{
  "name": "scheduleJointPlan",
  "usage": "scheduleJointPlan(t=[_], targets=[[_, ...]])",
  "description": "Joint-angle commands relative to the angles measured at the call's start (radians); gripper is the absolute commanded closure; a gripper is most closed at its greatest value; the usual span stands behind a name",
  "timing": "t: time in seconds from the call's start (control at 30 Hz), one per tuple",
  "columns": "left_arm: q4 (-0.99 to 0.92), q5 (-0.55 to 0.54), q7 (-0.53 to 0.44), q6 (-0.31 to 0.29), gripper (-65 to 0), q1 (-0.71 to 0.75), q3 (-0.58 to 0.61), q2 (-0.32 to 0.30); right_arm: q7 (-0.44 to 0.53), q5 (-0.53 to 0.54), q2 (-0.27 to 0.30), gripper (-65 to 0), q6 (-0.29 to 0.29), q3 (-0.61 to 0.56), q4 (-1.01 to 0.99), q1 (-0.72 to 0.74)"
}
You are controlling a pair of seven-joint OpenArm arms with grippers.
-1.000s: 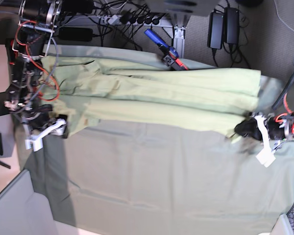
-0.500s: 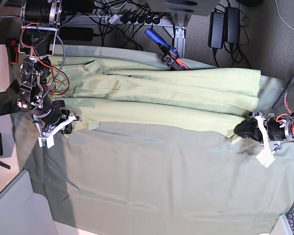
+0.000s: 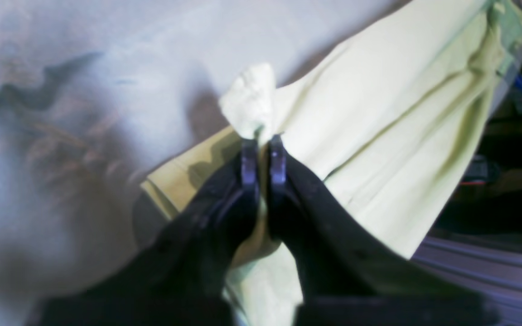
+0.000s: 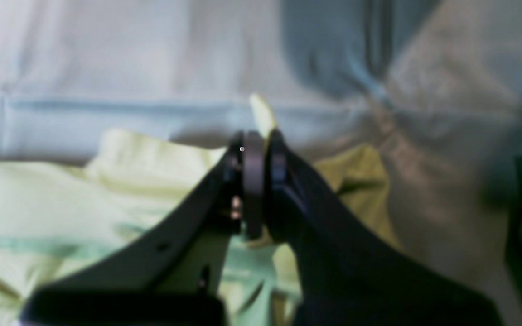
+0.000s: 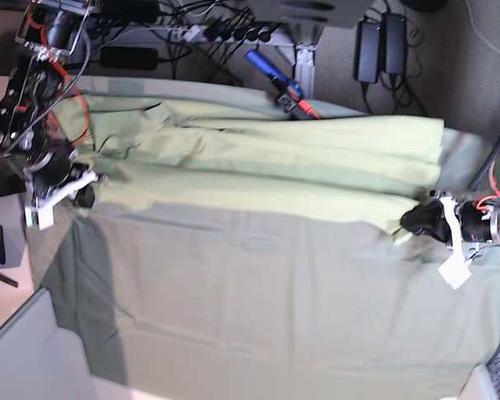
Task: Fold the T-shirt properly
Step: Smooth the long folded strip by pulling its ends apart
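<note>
Pinching T-shirt (image 5: 267,158) corners, both grippers; no writing legible.

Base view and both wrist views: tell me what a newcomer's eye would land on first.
The pale yellow-green T-shirt stands out, stretched long across the far half of the duller grey-green table cloth. At each end a black gripper pinches its near edge: the left gripper is shut on a bunched corner, and the right gripper is shut on a small peak of fabric. Behind the table, a tangle of cables and a blue clamp catch the eye.
</note>
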Motion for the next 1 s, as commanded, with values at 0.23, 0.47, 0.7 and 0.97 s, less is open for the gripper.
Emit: scheduleJointPlan(t=[0.23,0.47,0.7,0.97], targets=[[0.043,-0.07,0.072,-0.012,-15.3,-0.019,-0.008,-0.052,0.013,0.021,0.022,0.0,0.024,0.125,0.19,-0.207],[0.047,-0.145,0.13,-0.012,-23.8,0.014,-0.008,-0.097,0.004,0.019,0.008,0.0,0.023,0.148,0.212,-0.301],[0.047,-0.107,0.126,-0.012,-41.3,0.067,-0.012,-0.102,-0.009,0.01,-0.017,-41.8,0.023,0.148,0.212,-0.298],[0.047,-0.083,0.078,-0.012,-41.3,0.134,-0.2,-0.101,-0.006,0.009,-0.017,-41.8,0.023,0.148,0.212,-0.298]])
